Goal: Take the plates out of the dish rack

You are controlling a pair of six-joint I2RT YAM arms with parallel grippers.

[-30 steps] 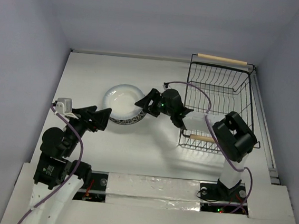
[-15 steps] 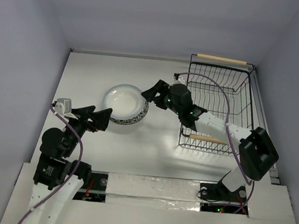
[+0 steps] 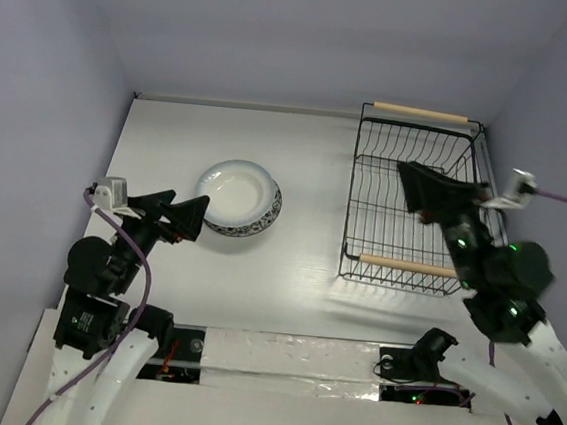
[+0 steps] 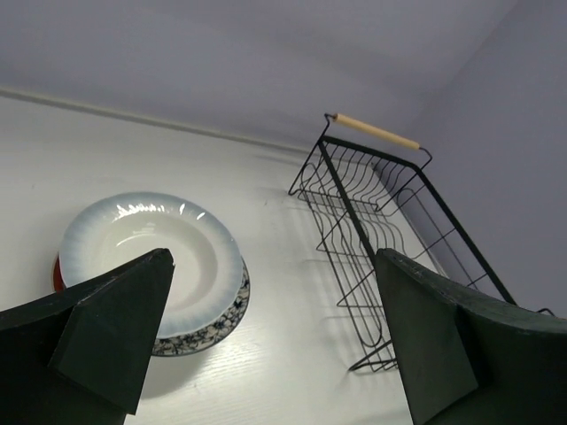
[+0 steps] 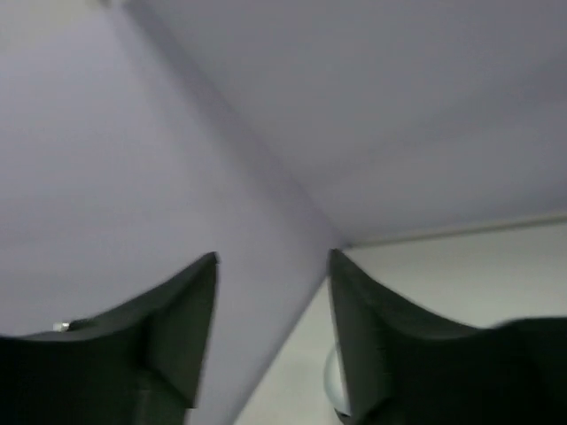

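The plates [image 3: 237, 196] lie in one stack on the table, left of the middle. The top plate is white with a pale rim. Under it a blue-patterned rim [image 4: 208, 323] shows, and a red edge [image 4: 58, 270] shows at the stack's left. The black wire dish rack [image 3: 408, 220] with wooden handles stands at the right and holds no plates; it also shows in the left wrist view [image 4: 381, 212]. My left gripper [image 3: 185, 211] is open and empty, just left of the stack [image 4: 275, 336]. My right gripper [image 3: 414, 185] is open and empty, raised above the rack [image 5: 272, 257].
The right wrist view faces the purple wall and its corner, with a sliver of a plate [image 5: 332, 381] low between the fingers. Purple walls close in the table at the back and both sides. A purple cable [image 3: 566, 205] runs from the right wrist.
My right arm has pulled away from the plate stack, swung right and lifted over the rack. My left gripper has shifted slightly, still open beside the stack.
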